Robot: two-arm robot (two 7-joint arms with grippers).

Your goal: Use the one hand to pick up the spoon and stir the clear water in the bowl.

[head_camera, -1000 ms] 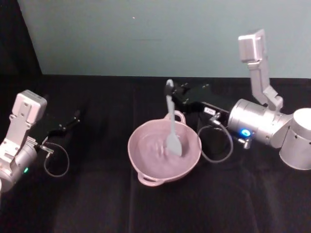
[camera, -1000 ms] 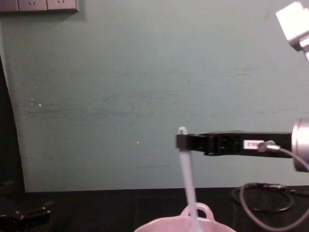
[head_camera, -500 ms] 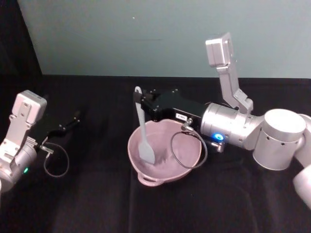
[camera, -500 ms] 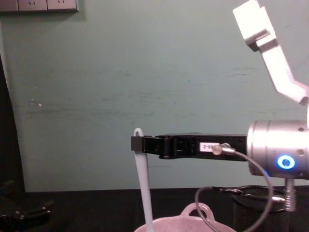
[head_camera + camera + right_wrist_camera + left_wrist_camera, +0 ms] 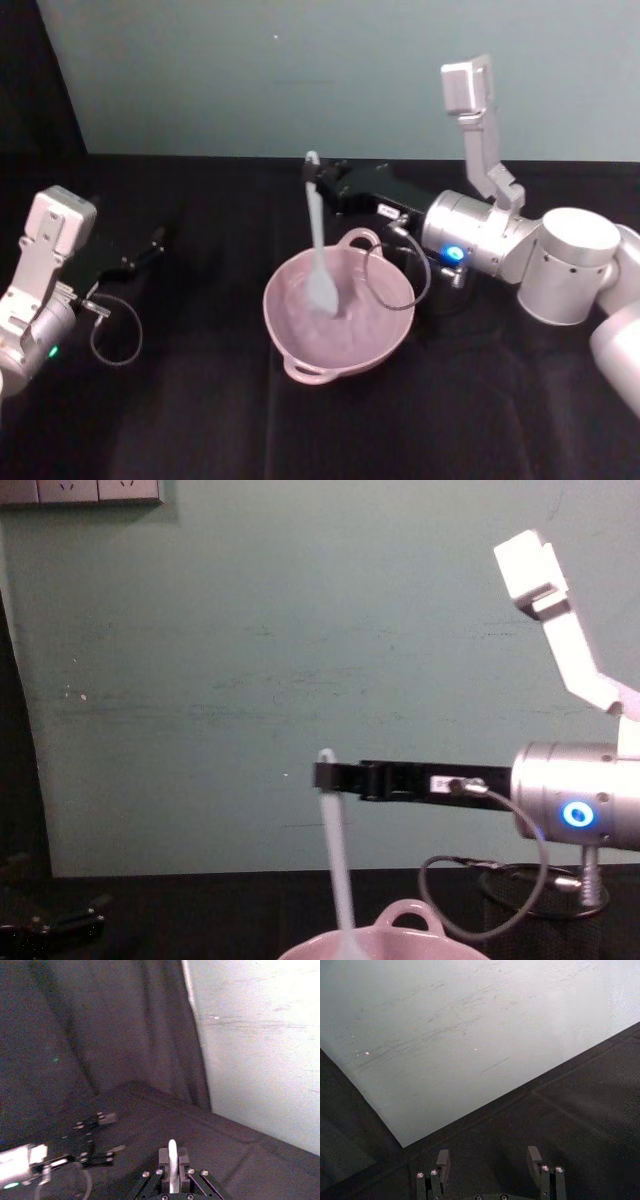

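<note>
Below the closed black fingers of the right hand (image 5: 312, 172), the white spoon (image 5: 316, 235) hangs nearly upright, pinched at its handle end. Its flat head is dipped inside the pink bowl (image 5: 272, 310), near the middle. Water cannot be made out in the bowl. Stirring looks under way. Done well, it would mean small, level circles with the head low and off the bowl's wall, and the handle clamped tight so the spoon does not swing between the pads. Behind the fingers, toward the silver wrist (image 5: 475, 240), a grey cable (image 5: 367, 275) loops over the bowl's far rim beside its small loop handle (image 5: 362, 238) and could snag there on a wide sweep. Well off beyond the fingertips, the left hand (image 5: 150, 245) sits parked over the black table (image 5: 200, 420), fingers spread apart and empty.
</note>
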